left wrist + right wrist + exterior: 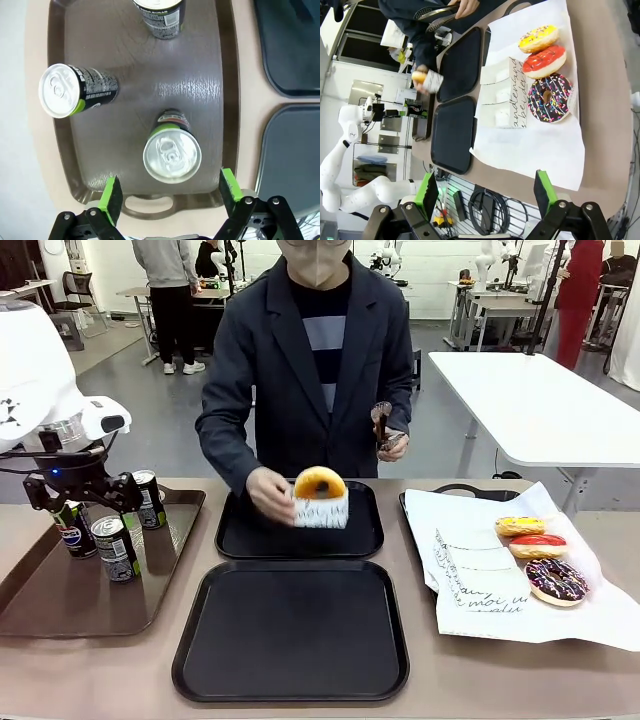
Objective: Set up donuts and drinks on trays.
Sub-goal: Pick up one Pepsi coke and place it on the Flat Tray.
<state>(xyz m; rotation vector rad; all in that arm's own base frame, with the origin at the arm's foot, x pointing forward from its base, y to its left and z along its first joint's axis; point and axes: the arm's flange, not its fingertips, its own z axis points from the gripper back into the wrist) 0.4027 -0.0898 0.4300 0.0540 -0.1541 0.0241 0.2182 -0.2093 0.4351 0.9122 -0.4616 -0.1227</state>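
Left tool wide open, vertical above upright can

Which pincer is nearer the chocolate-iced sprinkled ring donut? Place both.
Right. The right pincer hovers off the table edge near the chocolate-iced sprinkled ring donut; the left pincer hangs over slim dark cans on the brown plastic tray at the opposite end.

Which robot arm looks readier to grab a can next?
Left. The left end effector hangs open directly above a can on the brown tray; the right end effector faces the donuts instead.
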